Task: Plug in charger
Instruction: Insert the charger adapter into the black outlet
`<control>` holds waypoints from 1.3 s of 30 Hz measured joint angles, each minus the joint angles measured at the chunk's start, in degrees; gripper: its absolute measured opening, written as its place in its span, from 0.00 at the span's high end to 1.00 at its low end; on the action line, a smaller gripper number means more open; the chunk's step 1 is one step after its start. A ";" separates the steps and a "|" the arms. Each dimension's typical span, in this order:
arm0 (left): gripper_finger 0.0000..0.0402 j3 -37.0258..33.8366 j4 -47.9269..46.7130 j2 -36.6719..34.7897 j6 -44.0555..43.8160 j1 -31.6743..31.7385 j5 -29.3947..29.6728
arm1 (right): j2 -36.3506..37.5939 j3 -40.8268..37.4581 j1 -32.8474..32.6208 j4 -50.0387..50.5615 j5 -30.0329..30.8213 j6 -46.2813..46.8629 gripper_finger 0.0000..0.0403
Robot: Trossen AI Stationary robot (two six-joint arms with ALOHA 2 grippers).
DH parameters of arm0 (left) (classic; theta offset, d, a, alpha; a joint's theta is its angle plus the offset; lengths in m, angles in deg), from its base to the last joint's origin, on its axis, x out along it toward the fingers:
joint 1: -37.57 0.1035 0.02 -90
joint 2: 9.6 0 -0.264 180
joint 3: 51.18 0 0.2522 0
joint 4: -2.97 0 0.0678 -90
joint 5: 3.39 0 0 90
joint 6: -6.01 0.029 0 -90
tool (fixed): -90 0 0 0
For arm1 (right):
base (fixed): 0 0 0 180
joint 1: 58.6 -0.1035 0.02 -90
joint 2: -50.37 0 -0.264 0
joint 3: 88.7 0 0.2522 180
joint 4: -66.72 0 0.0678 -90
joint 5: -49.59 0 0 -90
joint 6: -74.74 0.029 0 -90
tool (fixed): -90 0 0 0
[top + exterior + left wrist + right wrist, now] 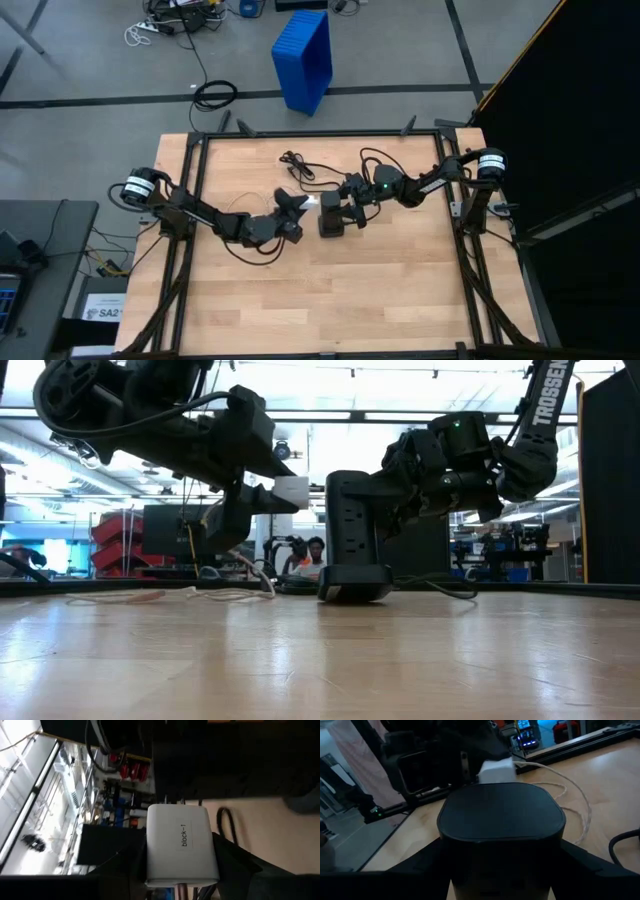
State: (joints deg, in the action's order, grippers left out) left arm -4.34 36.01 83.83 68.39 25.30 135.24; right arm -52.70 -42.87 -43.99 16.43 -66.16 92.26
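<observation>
White charger (291,491) is pinched in the left gripper (291,213), hovering at 9 o'clock of the black power tower (352,537). Right gripper (343,205) is clamped around the tower.

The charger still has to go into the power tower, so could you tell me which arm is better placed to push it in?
The left. Its gripper holds the white charger level with the tower's outlets, just short of them. The right gripper is clamped on the tower, steadying it.
</observation>
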 joint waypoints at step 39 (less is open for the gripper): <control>0.61 -0.07 2.34 0.04 -1.19 0.04 -4.15 | -0.07 -0.02 -1.05 -3.64 -2.35 2.39 0.44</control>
State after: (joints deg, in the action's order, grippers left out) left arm -4.40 38.35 83.87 67.20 25.34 131.09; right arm -52.77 -42.89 -45.04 12.79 -68.51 94.65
